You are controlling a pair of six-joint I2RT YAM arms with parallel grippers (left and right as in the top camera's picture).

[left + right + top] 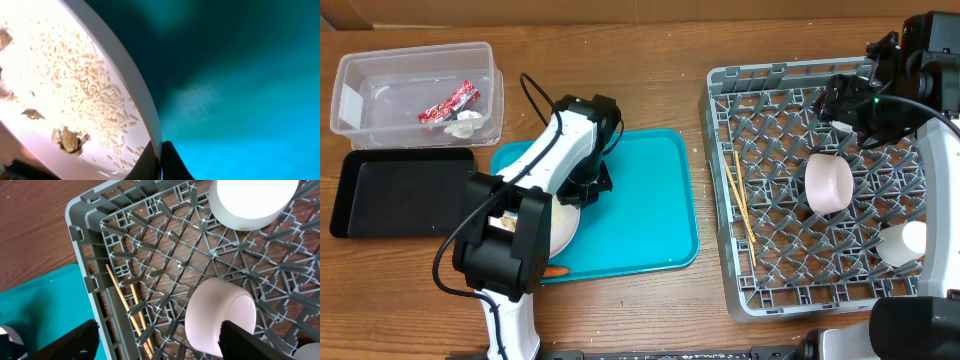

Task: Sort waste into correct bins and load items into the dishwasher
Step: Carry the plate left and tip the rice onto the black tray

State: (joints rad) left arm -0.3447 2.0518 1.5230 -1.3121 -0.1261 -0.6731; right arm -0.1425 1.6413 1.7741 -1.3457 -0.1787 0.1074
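Observation:
My left gripper is shut on the rim of a white plate, one finger inside and one outside. Pale rice scraps and some brown bits lie in the plate. Overhead, the plate rests on the teal tray, mostly hidden under the left arm, and the left gripper is at its far edge. An orange carrot lies at the tray's near edge. My right gripper hangs open over the grey dish rack, above a bowl lying on its side.
The clear tub at the back left holds a red wrapper and a foil ball. A black tray lies in front of it. The rack also holds chopsticks and a white cup.

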